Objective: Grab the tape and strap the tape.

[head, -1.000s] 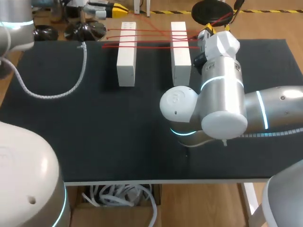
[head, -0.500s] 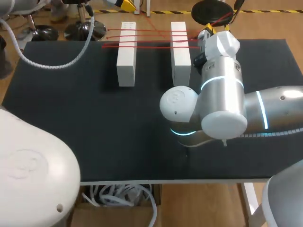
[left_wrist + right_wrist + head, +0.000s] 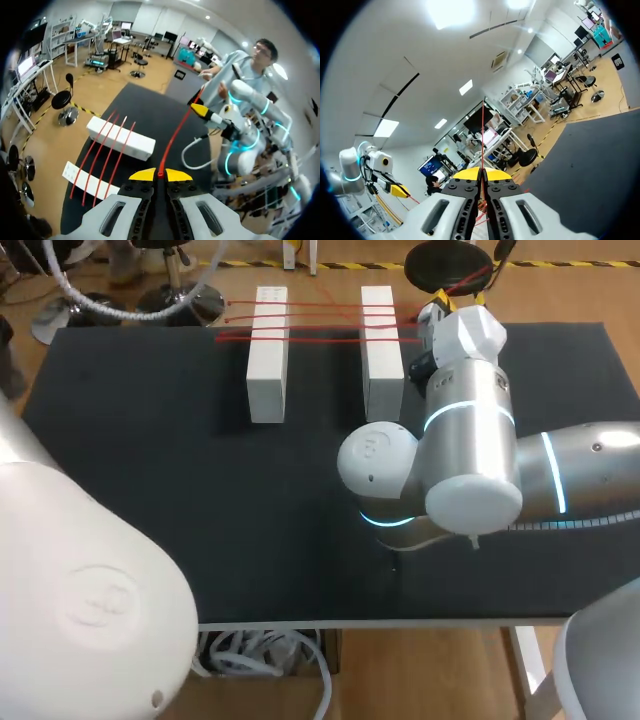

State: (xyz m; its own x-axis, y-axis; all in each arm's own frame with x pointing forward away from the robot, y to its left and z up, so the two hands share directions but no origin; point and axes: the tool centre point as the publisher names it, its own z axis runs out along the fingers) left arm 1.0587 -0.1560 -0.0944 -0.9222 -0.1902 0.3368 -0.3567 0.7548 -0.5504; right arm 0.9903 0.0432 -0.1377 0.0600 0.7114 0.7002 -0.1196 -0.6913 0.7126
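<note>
Four strands of red tape lie stretched across two white blocks at the back of the black table. My right gripper sits just past the right block, shut on the tape's end. In the left wrist view my left gripper is high above the table, shut on a red tape strand that runs straight ahead to my right gripper. The right wrist view shows its gripper shut on the thin red tape. My left gripper is out of the head view.
My right arm bulks over the table's right middle. The left arm's white housing covers the front left corner. A white cable hangs past the back left edge.
My left gripper has left the head view past its top edge, its cable swinging up with it. The left arm's housing has spread further over the front left. The right arm has stayed still.
</note>
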